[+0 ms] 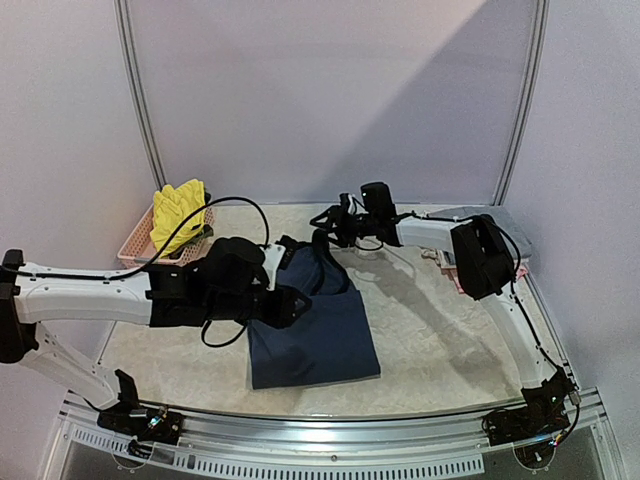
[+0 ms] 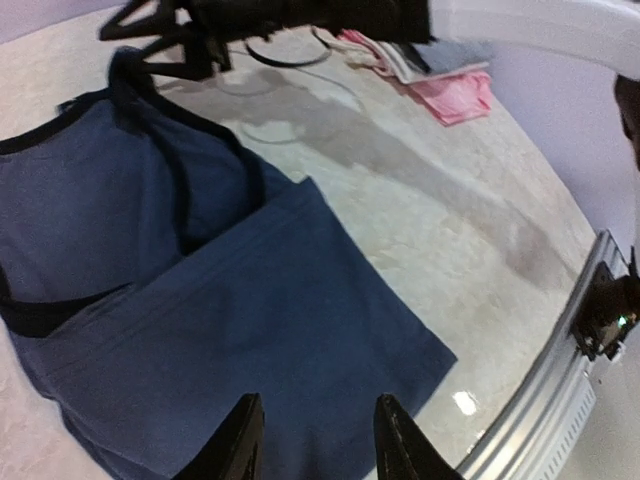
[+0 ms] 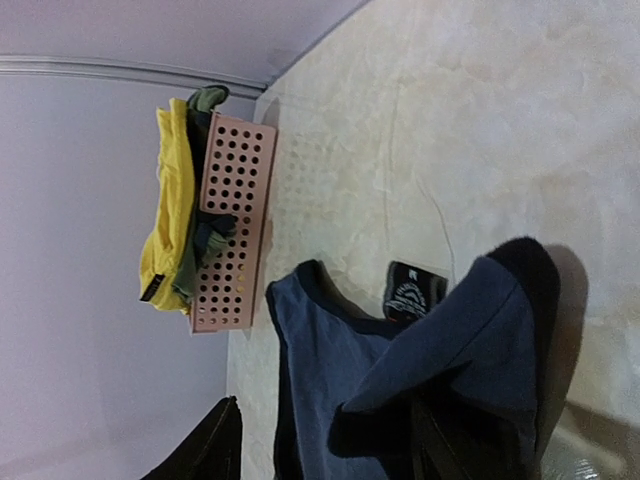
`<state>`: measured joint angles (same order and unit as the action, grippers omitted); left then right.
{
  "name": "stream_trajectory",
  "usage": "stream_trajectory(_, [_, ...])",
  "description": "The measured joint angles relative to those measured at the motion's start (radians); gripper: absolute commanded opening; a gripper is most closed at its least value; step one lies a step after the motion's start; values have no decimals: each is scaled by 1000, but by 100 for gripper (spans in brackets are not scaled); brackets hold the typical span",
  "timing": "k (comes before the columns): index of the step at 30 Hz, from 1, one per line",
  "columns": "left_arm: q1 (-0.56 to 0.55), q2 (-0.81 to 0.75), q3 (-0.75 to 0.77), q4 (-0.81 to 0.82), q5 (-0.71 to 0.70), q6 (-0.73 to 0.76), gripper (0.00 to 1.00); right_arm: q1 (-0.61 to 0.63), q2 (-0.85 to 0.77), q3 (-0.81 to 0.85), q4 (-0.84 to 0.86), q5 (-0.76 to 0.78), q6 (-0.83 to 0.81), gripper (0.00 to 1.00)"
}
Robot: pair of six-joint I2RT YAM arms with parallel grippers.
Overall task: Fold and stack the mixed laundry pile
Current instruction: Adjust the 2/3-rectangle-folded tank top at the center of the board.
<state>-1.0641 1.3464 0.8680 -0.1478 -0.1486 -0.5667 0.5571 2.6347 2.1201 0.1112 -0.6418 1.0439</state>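
A navy blue top [image 1: 320, 335] lies spread on the table's middle, its lower part folded flat and its straps toward the back. My left gripper [image 2: 315, 440] hovers well above the folded part [image 2: 250, 300], open, with nothing between its fingers. At the top's far end my right gripper [image 3: 325, 445] stands open, and a shoulder of the navy top [image 3: 480, 320] is draped over one finger. A bright yellow garment [image 1: 178, 210] hangs out of the pink basket [image 1: 135, 245]. Pink and white pieces [image 2: 455, 95] lie at the back right.
The pink lattice basket [image 3: 235, 200] stands at the back left against the wall, also holding a green piece. Grey cloth [image 1: 470, 212] lies at the back right corner. A metal rail [image 2: 560, 380] runs along the table's near edge.
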Motion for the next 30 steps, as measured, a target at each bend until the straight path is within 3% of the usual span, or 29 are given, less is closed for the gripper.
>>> stream_trajectory(4, [84, -13, -9, -27, -34, 6, 40, 26, 2, -34, -15, 29, -17, 58])
stream_trajectory(13, [164, -11, -5, -56, -76, 41, 40, 71, 51, -12, -1, 58, -37, 60])
stream_trajectory(19, [260, 2, -5, -90, -141, 42, 47, 68, 36, -11, -27, 33, -106, 68])
stream_trajectory(24, [397, 56, -20, -89, -151, 43, 46, 68, -63, -35, -82, 6, -188, 72])
stream_trajectory(30, [523, 141, -22, -74, -121, 44, 43, 71, -309, -214, -83, 8, -280, 73])
